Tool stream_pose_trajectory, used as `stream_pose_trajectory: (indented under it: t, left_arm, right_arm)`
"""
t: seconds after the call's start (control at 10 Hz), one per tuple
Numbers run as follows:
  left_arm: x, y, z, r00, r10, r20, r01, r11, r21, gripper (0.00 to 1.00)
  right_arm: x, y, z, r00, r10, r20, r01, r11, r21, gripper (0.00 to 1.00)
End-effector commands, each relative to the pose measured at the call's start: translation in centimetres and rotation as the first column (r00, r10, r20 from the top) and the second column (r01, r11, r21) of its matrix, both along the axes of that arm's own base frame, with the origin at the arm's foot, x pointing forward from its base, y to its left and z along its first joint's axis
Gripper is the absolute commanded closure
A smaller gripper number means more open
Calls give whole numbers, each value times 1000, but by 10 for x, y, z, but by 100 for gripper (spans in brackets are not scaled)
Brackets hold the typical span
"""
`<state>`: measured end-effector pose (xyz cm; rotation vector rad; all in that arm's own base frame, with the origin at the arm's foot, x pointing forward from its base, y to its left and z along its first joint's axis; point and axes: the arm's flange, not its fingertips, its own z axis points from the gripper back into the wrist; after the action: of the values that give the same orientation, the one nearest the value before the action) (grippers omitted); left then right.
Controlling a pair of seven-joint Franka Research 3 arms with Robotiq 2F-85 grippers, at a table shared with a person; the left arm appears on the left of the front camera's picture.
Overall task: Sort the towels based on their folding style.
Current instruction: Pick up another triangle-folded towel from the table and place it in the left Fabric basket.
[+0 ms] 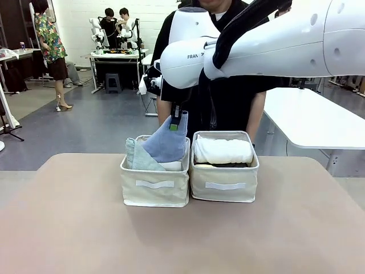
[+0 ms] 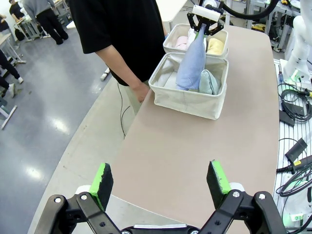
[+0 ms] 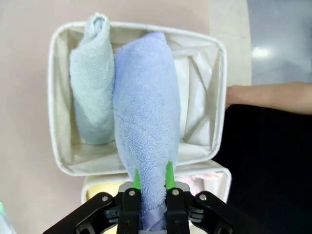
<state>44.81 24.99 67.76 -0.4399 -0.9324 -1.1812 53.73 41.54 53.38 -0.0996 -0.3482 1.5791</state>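
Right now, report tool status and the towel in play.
Right tool shut on light blue cone towel, lowering end inside left bin beside grey-green cone towel. Left tool open, holding nothing. Person's hand near bin.

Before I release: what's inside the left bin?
Left bin holds a pale grey-green cone towel; the light blue towel, pinched in the right hand, hangs into it. The floor beside them is bare.

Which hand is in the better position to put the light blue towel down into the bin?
The right hand. It is shut on the light blue towel, directly above the left bin. The left hand is open and far back over bare table.
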Motion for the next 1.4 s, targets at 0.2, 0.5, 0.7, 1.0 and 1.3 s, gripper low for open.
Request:
stream_pose_trajectory:
  t: [0.2,0.5,0.7,1.0,1.3]
  left_arm:
    - [-2,-1,0,1000,0,0,0,1000,3,0]
    - [-2,-1,0,1000,0,0,0,1000,3,0]
    - [-2,-1,0,1000,0,0,0,1000,3,0]
    - [-2,-1,0,1000,0,0,0,1000,3,0]
    - [-2,-1,0,1000,0,0,0,1000,3,0]
  right_arm:
    - [1,-2,3,1000,-5,4,5,1000,8,81]
    - [15,3,-15,999,-31,-45,29,999,-26,81]
    - [29,13,-39,995,-25,-92,22,999,-34,81]
    - [44,18,-66,989,-18,-149,12,999,-41,81]
    - [52,22,-87,971,9,-238,-17,999,-32,81]
